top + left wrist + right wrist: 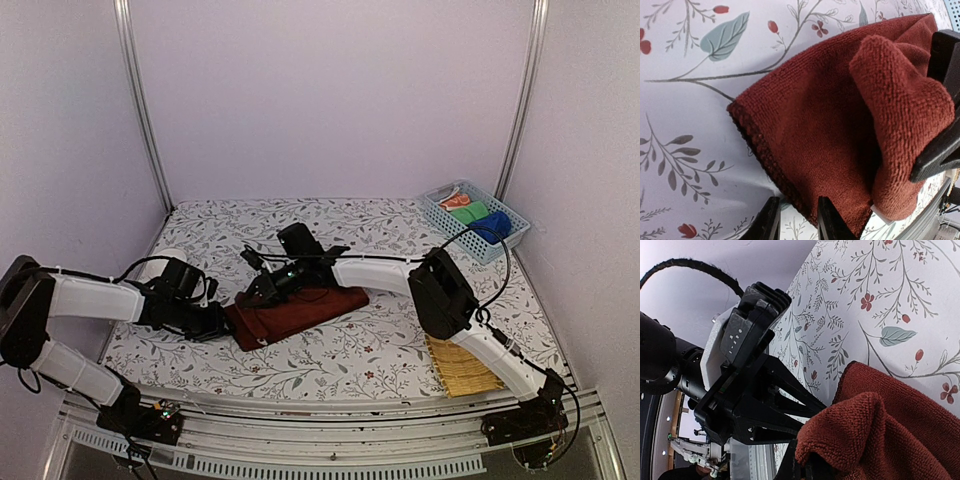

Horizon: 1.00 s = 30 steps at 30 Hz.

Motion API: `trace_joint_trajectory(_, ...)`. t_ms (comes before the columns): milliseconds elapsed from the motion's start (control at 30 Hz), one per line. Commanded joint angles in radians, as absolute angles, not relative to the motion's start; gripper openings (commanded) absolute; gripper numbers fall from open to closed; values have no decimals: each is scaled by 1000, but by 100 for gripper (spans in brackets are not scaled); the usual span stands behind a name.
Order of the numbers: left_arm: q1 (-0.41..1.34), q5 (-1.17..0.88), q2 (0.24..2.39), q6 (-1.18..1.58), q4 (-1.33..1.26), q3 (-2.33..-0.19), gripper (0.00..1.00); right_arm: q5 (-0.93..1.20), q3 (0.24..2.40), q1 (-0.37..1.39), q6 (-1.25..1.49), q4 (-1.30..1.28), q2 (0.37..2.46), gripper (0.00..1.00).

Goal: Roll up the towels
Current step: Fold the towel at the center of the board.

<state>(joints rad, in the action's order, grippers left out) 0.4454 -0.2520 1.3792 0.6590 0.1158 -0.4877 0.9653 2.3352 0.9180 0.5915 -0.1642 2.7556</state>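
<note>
**Left of the reddish-brown towel (300,310).** Your left gripper (218,322) lies low at the towel's left end. Its fingers (940,150) are part open at the low hem (the raised fold in the left wrist view is at the right gripper's fingers). This end sits well in from the left edge of the table (350,360), with open table between them.

**At the towel.** It lies as a flat strip slanting up to the right, hems showing, with the left end lifted and doubled over. Your right gripper (256,296) reaches that same left end from behind the towel. Its jaws are closed to a sliver with the tips at the raised fold, and you cannot tell whether cloth is pinched between them. In front of the towel and behind it, bare flowered table shows.

**Right of the towel.** There is more bare table here, with the right forearm passing above it. A woven mat (462,368) lies at the front right edge. Far right and behind the towel, the blue towel (495,224) sits bundled in a basket (437,212), beside a green cloth (470,212) and an orange-red cloth (457,200).
</note>
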Motion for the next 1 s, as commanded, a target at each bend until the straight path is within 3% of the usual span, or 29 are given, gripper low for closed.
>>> trace_joint_trajectory(0, 462, -189, 1335, 689, 174, -469, 29, 979, 2307, 939, 584, -130, 2724, 9)
trace_joint_trajectory(33, 467, -151, 1309, 703, 218, -486, 29, 979, 2304, 941, 570, -130, 2714, 16)
trace_joint_trajectory(133, 489, 11, 1169, 764, 375, -552, 32, 976, 2290, 946, 545, -120, 2677, 50)
trace_joint_trajectory(233, 494, 139, 1018, 809, 468, -606, 35, 1008, 2275, 948, 535, -102, 2652, 62)
trace_joint_trajectory(433, 493, 129, 904, 745, 403, -633, 35, 1074, 2144, 898, 497, -104, 2511, 64)
trace_joint_trajectory(600, 499, -32, 1064, 675, 326, -681, 34, 1101, 2008, 808, 405, -138, 2369, 59)
trace_joint_trajectory(733, 519, -199, 1228, 646, 222, -722, 33, 948, 1887, 714, 209, -253, 2246, 52)
trace_joint_trajectory(967, 541, -341, 1505, 620, 204, -823, 32, 741, 1852, 583, -72, -420, 2291, 37)
